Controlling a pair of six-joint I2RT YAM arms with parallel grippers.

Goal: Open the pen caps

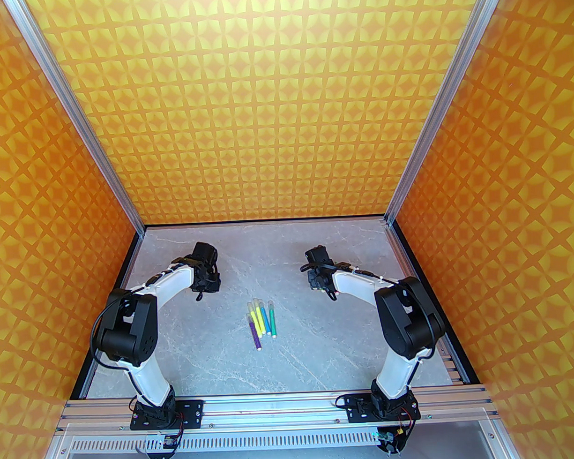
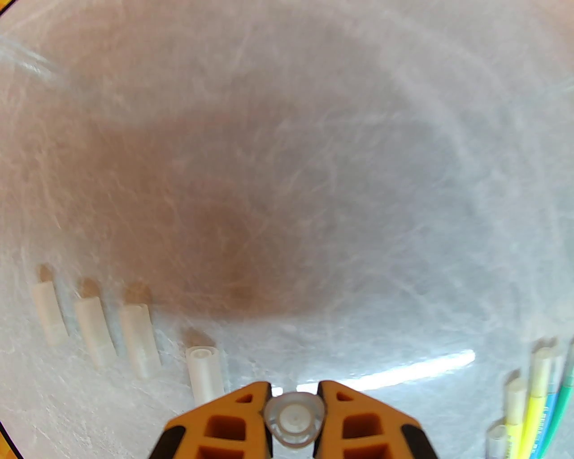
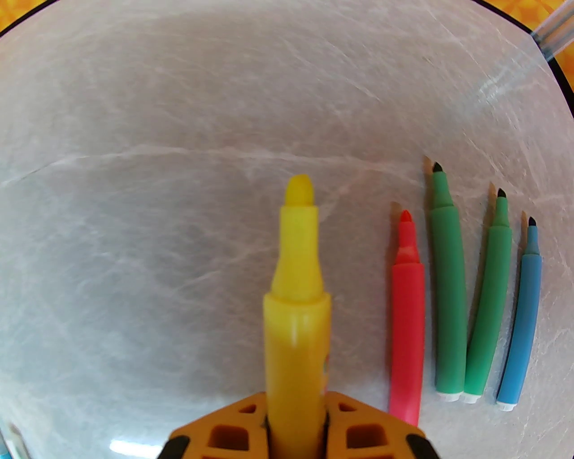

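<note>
Right wrist view: yellow pen [image 3: 296, 287] clamped by its barrel in the right gripper [image 3: 296, 405], cap off. Long axis runs straight out from the jaws, bare tip pointing away from the wrist. Gripping low on the barrel leaves the whole cap end free, which I judge is the reason for this hold.

Left wrist view: left gripper [image 2: 293, 394] is closed on a clear pen cap [image 2: 293, 419], seen end-on, so its axis runs along the fingers toward the camera. Can't tell which end faces me. My read: cap and pen are parted and each arm holds its half.

Left of the left jaws, a row of loose caps [image 2: 139, 340] lies on the table [image 1: 320, 363], roughly parallel, well apart from the pens. Looks like a drop zone for caps.

Right of the right jaws: red pen [image 3: 406, 322], two green pens [image 3: 448, 291], blue pen [image 3: 520, 313], all bare, side by side, tips pointing the same way as the held one. Likely the finished pile.

Top external: capped pens [image 1: 262, 321] bunched between the two grippers, caps toward the far side, white plugs nearer the bases. Those remain to do.
</note>
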